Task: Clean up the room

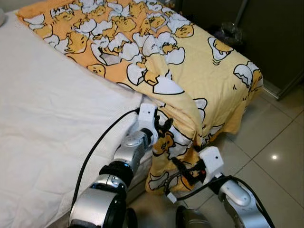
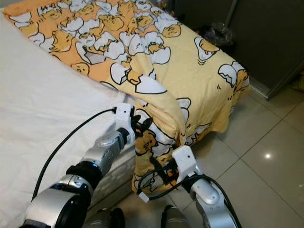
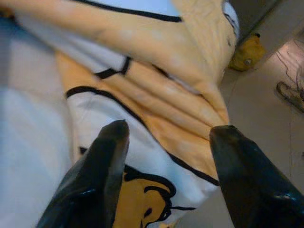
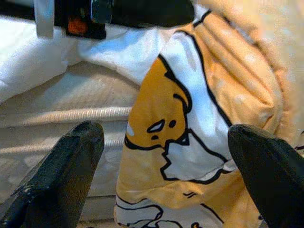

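A yellow-orange blanket printed with egg cartoons lies over the far end of the bed, and one corner of it hangs down the near side toward the floor. My left gripper is open at the bed's edge, its fingers against the folded hanging cloth. My right gripper is open lower down, close to the dangling blanket corner, with nothing held between its fingers.
A white mattress sheet covers the bed on the left. Shiny beige tiles lie to the right. A dark wardrobe stands at the back right, with a crumpled bag at its foot.
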You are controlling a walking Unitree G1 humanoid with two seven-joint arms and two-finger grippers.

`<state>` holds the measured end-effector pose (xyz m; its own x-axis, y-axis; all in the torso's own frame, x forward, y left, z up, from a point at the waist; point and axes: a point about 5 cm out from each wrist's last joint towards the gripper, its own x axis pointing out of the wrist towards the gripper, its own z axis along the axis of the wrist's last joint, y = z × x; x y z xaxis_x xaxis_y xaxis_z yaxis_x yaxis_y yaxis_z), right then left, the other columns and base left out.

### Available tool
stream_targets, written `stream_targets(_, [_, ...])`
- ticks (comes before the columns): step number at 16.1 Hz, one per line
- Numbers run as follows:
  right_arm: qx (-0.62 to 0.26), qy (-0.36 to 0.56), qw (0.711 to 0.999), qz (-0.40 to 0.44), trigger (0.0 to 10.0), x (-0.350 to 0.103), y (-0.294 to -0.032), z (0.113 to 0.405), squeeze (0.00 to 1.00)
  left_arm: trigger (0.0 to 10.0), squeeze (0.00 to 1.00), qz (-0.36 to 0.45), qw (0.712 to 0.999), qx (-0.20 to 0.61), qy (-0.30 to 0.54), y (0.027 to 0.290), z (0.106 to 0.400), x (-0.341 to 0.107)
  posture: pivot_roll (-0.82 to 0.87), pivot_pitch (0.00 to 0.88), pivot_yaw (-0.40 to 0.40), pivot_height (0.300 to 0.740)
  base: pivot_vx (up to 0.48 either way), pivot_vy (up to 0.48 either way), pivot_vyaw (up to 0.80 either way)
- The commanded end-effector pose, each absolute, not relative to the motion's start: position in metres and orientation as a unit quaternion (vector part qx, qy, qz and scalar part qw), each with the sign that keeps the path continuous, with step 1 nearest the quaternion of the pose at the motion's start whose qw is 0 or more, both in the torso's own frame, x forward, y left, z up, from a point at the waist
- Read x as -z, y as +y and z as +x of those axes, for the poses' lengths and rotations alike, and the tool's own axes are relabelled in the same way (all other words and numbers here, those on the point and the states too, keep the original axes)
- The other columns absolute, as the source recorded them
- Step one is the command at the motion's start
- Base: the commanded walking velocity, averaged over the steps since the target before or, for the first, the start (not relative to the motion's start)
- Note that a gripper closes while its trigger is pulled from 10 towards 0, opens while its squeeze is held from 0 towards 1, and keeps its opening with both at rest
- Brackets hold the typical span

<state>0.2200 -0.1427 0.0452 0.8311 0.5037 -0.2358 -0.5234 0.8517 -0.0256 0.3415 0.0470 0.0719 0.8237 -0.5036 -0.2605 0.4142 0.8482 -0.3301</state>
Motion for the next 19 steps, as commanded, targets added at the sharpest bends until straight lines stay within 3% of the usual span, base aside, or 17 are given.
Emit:
stream_targets(1, [-0.257, 0.114, 0.959, -0.044, 10.0, -0.047, -0.147, 0.217, 0.00, 10.0, 1.00, -0.155, 0.945, 0.231, 0.173, 0.043, 0.347, -0.079, -0.28, 0.170, 0.025, 0.731, 0.000, 0.000, 0.00])
stream_targets(4, [-0.241, 0.119, 0.962, -0.053, 10.0, -0.047, -0.158, 0.212, 0.00, 10.0, 1.00, -0.208, 0.944, 0.190, 0.170, 0.048, 0.358, -0.090, -0.29, 0.178, 0.023, 0.731, 0.000, 0.000, 0.00])
stream_targets(7, [-0.212, 0.117, 0.969, -0.059, 10.0, -0.050, -0.169, 0.215, 0.00, 10.0, 1.00, -0.187, 0.964, 0.150, 0.118, 0.065, 0.362, -0.095, -0.30, 0.177, 0.032, 0.731, 0.000, 0.000, 0.00])
stream_targets(13, [-0.224, 0.114, 0.966, -0.064, 10.0, -0.048, -0.156, 0.221, 0.00, 10.0, 1.00, -0.175, 0.965, 0.152, 0.123, 0.053, 0.354, -0.087, -0.27, 0.171, 0.034, 0.731, 0.000, -0.447, 0.75])
stream_targets(17, [-0.220, 0.112, 0.967, -0.063, 10.0, -0.047, -0.156, 0.222, 0.05, 10.0, 1.00, -0.170, 0.966, 0.148, 0.124, 0.053, 0.356, -0.089, -0.27, 0.170, 0.039, 0.731, 0.000, -0.436, 0.72])
stream_targets(19, [-0.217, 0.115, 0.967, -0.060, 10.0, -0.045, -0.155, 0.222, 0.00, 10.0, 1.00, -0.161, 0.967, 0.157, 0.123, 0.050, 0.357, -0.091, -0.27, 0.169, 0.043, 0.731, 0.000, -0.428, 0.30])
